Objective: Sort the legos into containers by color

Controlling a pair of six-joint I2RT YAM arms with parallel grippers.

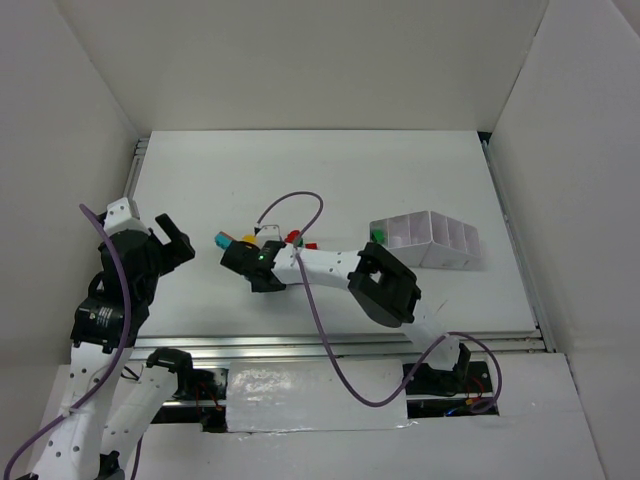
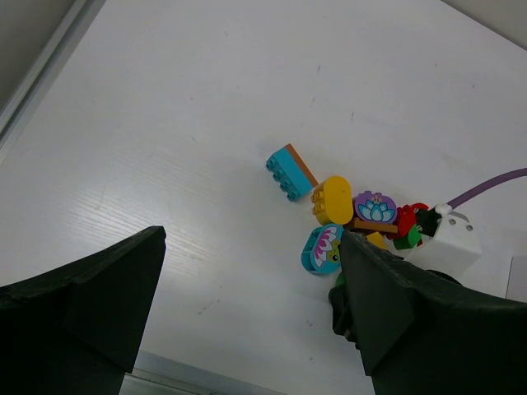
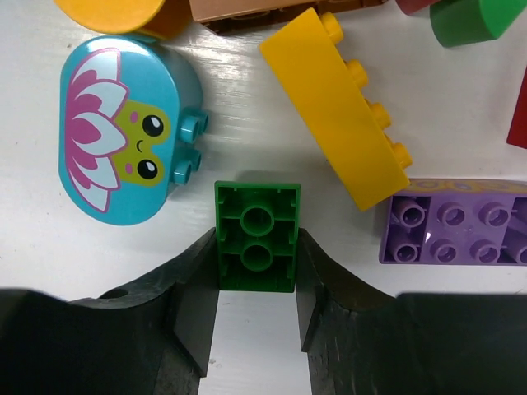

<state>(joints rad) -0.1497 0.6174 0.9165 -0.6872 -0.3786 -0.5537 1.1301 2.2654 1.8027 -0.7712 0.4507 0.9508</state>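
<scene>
In the right wrist view my right gripper (image 3: 257, 255) is shut on a green brick (image 3: 257, 237), its hollow underside facing the camera, both fingers pressed on its sides. Around it lie a teal rounded brick with a flower-frog print (image 3: 123, 132), a yellow brick (image 3: 338, 107) and a purple brick (image 3: 453, 234). From above, the right gripper (image 1: 255, 262) sits at the near edge of the lego pile (image 1: 270, 240). My left gripper (image 1: 165, 240) is open and empty, left of the pile. The white five-compartment tray (image 1: 430, 240) stands at the right, with something green (image 1: 378, 236) at its left end.
In the left wrist view a teal-and-brown brick (image 2: 290, 171) lies apart from the pile, with a yellow rounded brick (image 2: 332, 199), a purple lotus brick (image 2: 375, 207) and a red piece (image 2: 408, 220) beside it. A purple cable (image 1: 300, 205) loops over the pile. White walls enclose the table.
</scene>
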